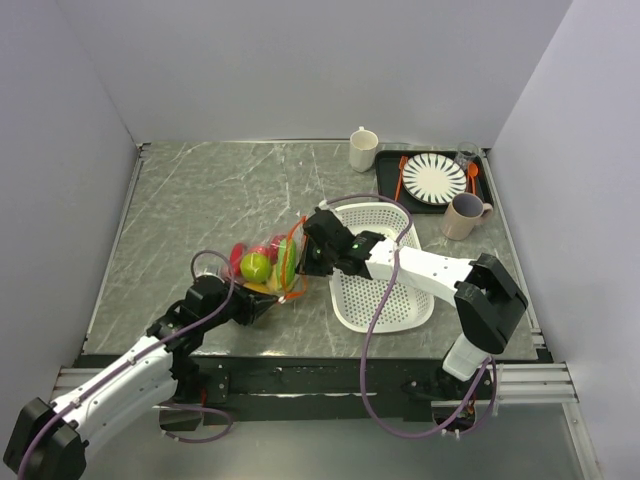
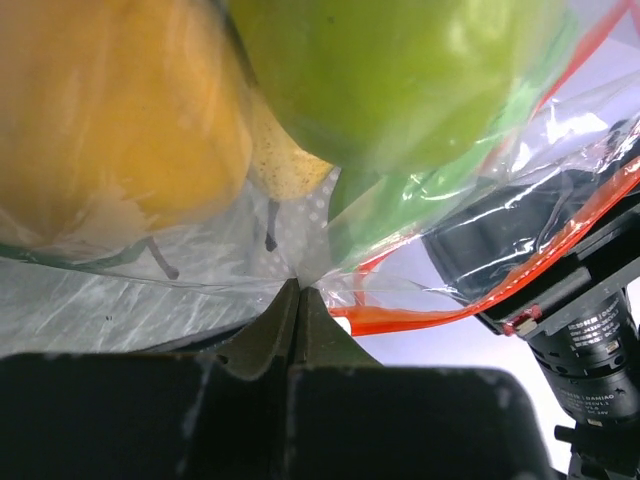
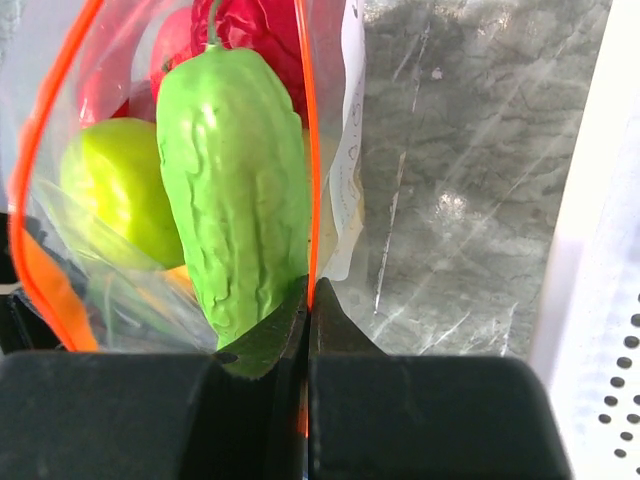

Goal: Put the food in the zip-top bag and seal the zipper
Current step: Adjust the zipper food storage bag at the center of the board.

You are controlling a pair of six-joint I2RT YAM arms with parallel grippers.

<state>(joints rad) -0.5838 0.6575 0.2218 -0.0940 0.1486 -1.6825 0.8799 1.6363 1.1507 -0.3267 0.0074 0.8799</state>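
The zip-top bag (image 1: 265,265) lies near the middle of the marble table (image 1: 200,200), just left of the white perforated basket (image 1: 385,300), and it is full of toy food: a green cucumber (image 3: 235,190), a green ball (image 3: 110,185), something red behind them, and an orange piece (image 2: 110,110) with a yellow one beside it. The orange-red zipper (image 3: 312,150) gapes in a loop, its two strips well apart, and the cucumber sits right in that mouth. The right gripper (image 3: 308,295) has its fingers pressed tight together on one strip at the rim. The left gripper (image 2: 298,295) is pinched shut on a fold of the clear film at the near side of the bag. I can't make out the slider. Sealing looks like the part left to do, and the worry is the cucumber: so close to the opening, it could keep the strips from meeting. The thin, crinkly film might also slip from the left pinch, and a tilt could roll the glossy balls out.
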